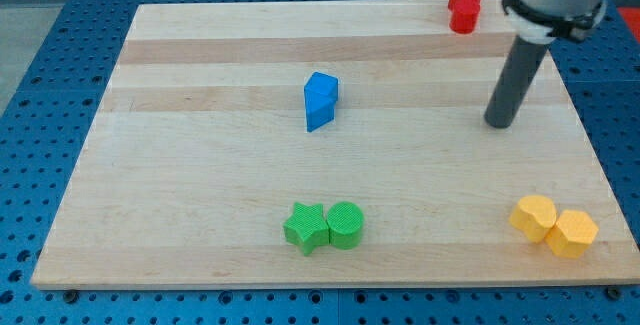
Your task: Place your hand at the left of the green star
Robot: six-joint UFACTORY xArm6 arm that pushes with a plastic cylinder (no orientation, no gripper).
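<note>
Wooden desk (200, 85) was shown; green star (305, 228) was found at seven o'clock from my tip (498, 123), well apart; a rod-like end effector was fitted, and nothing was grasped.

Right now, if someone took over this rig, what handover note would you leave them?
My tip rests on the board near the view's right edge, below the red block and touching no block.
The green star sits near the view's bottom, touching the green cylinder on its right.
Done: nothing yet; the tip is far up and right of the star.
Left: bring the tip across to the star's left side, passing below the blue block.
</note>
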